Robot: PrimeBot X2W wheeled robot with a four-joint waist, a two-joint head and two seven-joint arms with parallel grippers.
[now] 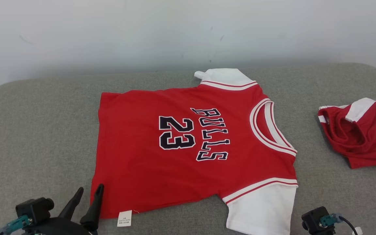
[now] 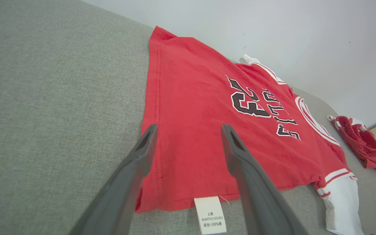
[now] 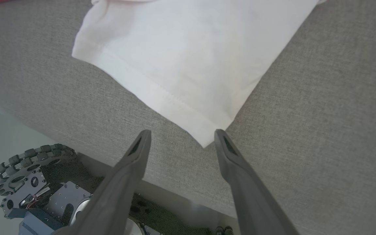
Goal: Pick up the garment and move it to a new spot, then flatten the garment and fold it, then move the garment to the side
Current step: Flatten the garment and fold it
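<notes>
Red "Bulls 23" jersey (image 1: pixel 191 153) lying flat on a grey cushion (image 1: pixel 38 130).
Left gripper (image 1: pixel 90 188), jaws apart, at the jersey's near hem corner by its white label (image 1: pixel 124 218). Right gripper (image 3: pixel 183 133), jaws apart and empty, just off the jersey's near white sleeve. A crumpled red garment (image 1: pixel 361 130) lies apart, past the collar.

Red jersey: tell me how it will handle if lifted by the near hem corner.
Probably floppy: the red jersey lies thin and flat on the grey cushion, so it should drape and sag. Likely light, with its white sleeve trailing. Pushed, it may bunch against the textured cushion.
</notes>
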